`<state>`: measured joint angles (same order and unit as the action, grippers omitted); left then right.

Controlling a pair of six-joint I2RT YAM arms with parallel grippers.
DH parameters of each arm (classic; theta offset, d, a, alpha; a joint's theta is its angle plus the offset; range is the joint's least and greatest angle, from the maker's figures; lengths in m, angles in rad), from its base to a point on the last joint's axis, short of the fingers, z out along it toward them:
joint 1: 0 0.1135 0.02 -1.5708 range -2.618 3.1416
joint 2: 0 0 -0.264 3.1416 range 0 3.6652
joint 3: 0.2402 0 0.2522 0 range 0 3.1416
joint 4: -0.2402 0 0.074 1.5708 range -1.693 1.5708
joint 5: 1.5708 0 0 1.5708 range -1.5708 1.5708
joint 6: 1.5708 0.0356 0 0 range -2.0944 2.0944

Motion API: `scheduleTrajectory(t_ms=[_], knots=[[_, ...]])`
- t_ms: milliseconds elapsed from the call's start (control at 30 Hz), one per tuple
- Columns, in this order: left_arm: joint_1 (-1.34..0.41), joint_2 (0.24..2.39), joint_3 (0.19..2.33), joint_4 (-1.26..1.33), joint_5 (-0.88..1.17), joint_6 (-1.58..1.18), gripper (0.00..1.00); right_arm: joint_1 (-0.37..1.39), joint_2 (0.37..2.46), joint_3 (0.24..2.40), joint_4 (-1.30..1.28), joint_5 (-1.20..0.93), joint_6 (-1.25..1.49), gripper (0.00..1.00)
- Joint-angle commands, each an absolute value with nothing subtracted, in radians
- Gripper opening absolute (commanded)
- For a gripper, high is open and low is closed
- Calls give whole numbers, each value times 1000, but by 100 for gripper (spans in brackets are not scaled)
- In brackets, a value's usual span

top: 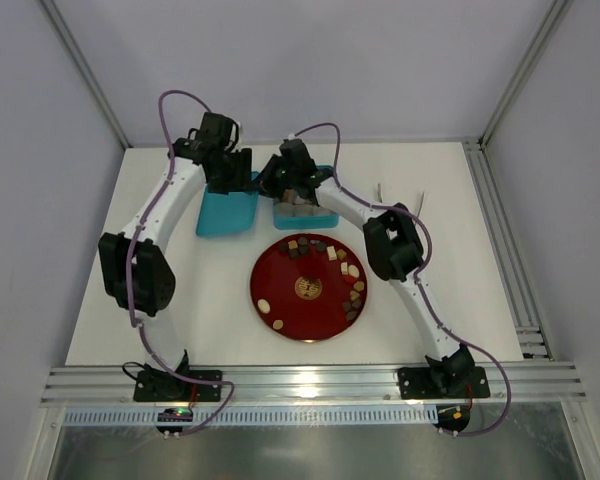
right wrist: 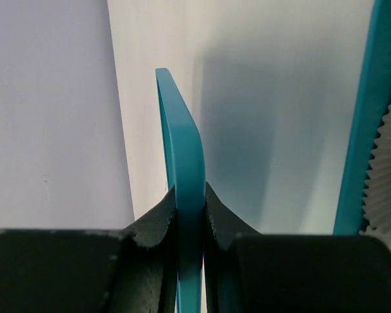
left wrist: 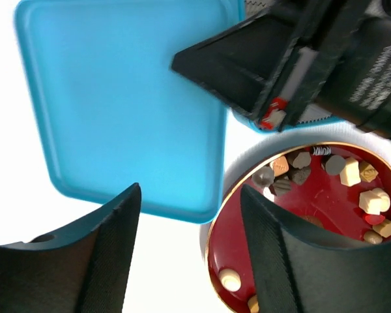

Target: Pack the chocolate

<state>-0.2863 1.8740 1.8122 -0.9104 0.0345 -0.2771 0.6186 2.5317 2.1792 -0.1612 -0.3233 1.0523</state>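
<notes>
Chocolate pieces [top: 325,250], dark, light brown and cream, lie on a red plate [top: 270,310]; some sit in the blue box [top: 322,212] behind it. The blue lid [top: 225,215] lies left of the box. My left gripper [top: 230,175] is open and empty over the lid [left wrist: 124,104], with the plate [left wrist: 313,208] and chocolates [left wrist: 348,173] to its right [left wrist: 189,190]. My right gripper [top: 285,180] is between lid and box. In the right wrist view it [right wrist: 190,195] is shut on a thin teal edge [right wrist: 182,130], seemingly the lid's rim.
White crinkled paper cups [right wrist: 388,169] show behind the box wall [right wrist: 362,130]. Metal rails run along the table's front [top: 310,385] and right side [top: 500,240]. Grey walls close in the back and sides.
</notes>
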Motion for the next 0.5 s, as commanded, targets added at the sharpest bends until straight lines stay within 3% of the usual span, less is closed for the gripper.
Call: scheduleTrajectory(t_ms=[0,267,467], knots=[[-296,1748,1845,-957,-46,-259,63,609,2332,2180,-144,-296,1016,4],[-325,1566,1752,-931,-126,-276,78,574,2108,1991,-144,-310,962,4],[-325,1526,1784,-960,-127,-276,83,502,1941,1740,-6,-428,976,4]])
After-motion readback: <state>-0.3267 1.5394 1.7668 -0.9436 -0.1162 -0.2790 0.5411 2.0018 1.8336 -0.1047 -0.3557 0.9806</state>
